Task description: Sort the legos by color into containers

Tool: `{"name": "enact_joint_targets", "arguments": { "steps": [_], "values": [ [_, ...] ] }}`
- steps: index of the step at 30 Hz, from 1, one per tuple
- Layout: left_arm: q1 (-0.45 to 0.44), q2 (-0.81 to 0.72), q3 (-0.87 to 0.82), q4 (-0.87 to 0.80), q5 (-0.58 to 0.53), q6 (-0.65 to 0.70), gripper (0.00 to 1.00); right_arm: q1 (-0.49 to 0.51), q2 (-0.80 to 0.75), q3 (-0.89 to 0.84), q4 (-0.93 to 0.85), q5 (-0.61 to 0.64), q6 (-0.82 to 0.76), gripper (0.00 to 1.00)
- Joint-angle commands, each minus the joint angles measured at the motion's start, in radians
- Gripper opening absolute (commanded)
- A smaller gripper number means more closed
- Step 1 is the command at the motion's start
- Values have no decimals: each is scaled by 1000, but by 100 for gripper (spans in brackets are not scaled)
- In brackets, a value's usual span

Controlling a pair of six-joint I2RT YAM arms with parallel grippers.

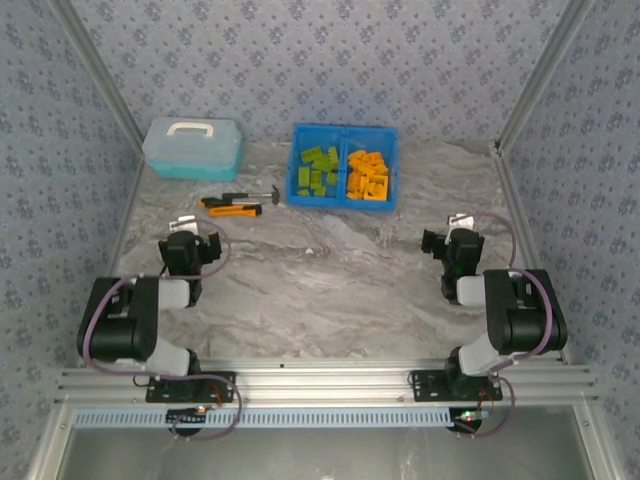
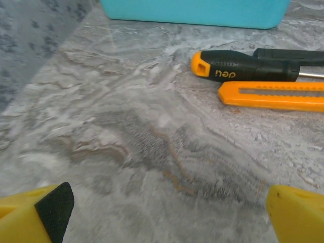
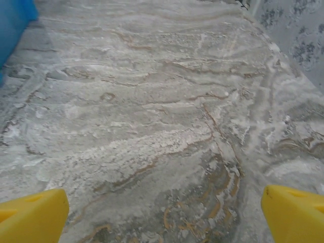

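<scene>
The blue bin (image 1: 343,132) stands at the back of the table, split by a central divider. Several lime green legos (image 1: 318,170) lie in its left compartment and several orange legos (image 1: 367,174) in its right one. My left gripper (image 1: 181,226) sits low at the near left, open, with nothing between its yellow fingers (image 2: 38,215). My right gripper (image 1: 452,225) sits at the near right, also open and empty, its yellow fingertips (image 3: 33,215) wide apart over bare marble. A corner of the blue bin (image 3: 12,25) shows at the right wrist view's upper left.
A pale teal lidded box (image 1: 192,147) with a white handle stands at the back left. An orange utility knife (image 1: 236,210) and a black-handled tool (image 1: 240,197) lie in front of it, near my left gripper. Patterned walls close in both sides.
</scene>
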Motion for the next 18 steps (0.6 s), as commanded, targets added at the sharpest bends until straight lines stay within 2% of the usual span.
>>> {"name": "enact_joint_targets", "arguments": {
  "steps": [1,4,18],
  "values": [
    [25,18,36,72,110,-4,99,-10,-6,20,23,-87,-32,100],
    [24,24,29,92,114,-3,99,-24,-7,30,2,-154,-41,100],
    [24,20,32,82,113,-3,99,-27,-7,29,4,-162,-41,100]
  ]
}}
